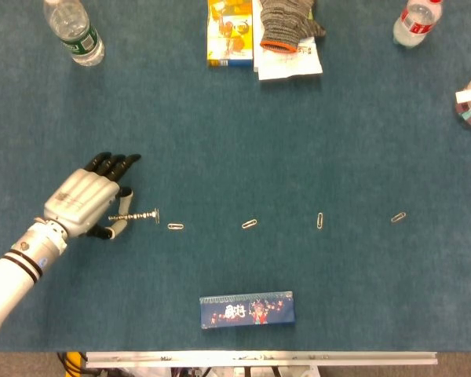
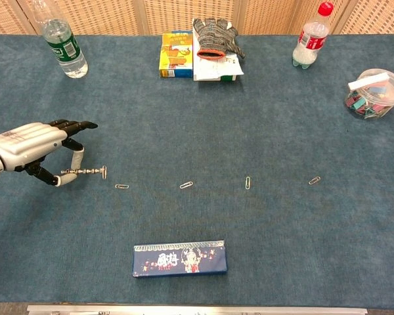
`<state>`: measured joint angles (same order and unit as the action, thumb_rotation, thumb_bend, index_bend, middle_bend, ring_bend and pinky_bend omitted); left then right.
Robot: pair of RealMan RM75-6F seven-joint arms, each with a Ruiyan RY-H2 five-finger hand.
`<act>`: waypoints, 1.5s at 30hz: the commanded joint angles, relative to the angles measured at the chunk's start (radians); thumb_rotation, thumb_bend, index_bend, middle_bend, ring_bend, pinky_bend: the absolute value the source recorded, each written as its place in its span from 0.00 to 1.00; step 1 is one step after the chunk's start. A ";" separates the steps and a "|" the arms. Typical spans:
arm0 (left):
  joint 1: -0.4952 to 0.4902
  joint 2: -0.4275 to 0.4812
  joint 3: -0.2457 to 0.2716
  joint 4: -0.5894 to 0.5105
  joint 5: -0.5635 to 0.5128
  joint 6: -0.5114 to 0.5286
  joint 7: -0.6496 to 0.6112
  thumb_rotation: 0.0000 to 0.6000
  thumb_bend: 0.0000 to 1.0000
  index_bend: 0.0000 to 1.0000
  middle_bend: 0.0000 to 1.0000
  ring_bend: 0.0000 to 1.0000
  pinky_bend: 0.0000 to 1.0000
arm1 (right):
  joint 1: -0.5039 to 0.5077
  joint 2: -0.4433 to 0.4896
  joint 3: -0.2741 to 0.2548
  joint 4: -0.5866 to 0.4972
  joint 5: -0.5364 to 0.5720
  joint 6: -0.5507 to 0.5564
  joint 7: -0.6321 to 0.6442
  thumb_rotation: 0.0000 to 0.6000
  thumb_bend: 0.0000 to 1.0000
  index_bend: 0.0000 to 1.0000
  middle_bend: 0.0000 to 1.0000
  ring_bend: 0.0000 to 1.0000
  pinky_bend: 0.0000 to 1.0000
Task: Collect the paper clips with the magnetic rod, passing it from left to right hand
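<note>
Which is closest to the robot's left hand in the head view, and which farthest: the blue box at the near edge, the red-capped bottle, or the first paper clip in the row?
Measured from the left hand:
1. First paper clip, just right of the hand, beyond the tip of the magnetic rod.
2. Blue box, near the table's front edge, middle.
3. Red-capped bottle, far right corner.

Left hand (image 1: 85, 204) low, fingers pinched.

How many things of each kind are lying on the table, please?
Paper clips: 4
Bottles: 2
Boxes: 3
Glove: 1
Tub: 1
Rod, in left hand: 1
Total: 12
</note>
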<state>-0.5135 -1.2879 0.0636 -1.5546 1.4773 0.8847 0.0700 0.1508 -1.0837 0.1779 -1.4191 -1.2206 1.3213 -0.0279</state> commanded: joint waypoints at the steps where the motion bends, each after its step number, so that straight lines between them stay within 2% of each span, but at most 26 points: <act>1: -0.001 0.000 0.007 -0.015 0.001 0.001 0.017 1.00 0.36 0.61 0.00 0.00 0.00 | -0.001 -0.001 0.000 0.001 -0.001 0.001 0.001 1.00 0.02 0.58 0.41 0.32 0.27; 11: -0.022 -0.042 -0.005 -0.009 -0.029 -0.023 0.045 1.00 0.36 0.61 0.00 0.00 0.00 | -0.003 -0.001 0.001 -0.005 -0.004 0.006 -0.003 1.00 0.02 0.58 0.41 0.32 0.27; 30: -0.040 -0.094 0.002 0.014 -0.125 -0.075 0.125 1.00 0.36 0.61 0.00 0.00 0.00 | -0.009 -0.002 0.003 0.005 -0.002 0.004 0.014 1.00 0.02 0.58 0.41 0.32 0.27; 45: -0.045 -0.033 -0.007 -0.072 -0.126 -0.059 0.068 1.00 0.36 0.61 0.00 0.00 0.00 | -0.020 0.002 0.007 0.002 -0.003 0.020 0.023 1.00 0.02 0.58 0.41 0.32 0.27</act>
<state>-0.5578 -1.3234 0.0578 -1.6242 1.3502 0.8246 0.1410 0.1315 -1.0815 0.1848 -1.4165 -1.2237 1.3410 -0.0049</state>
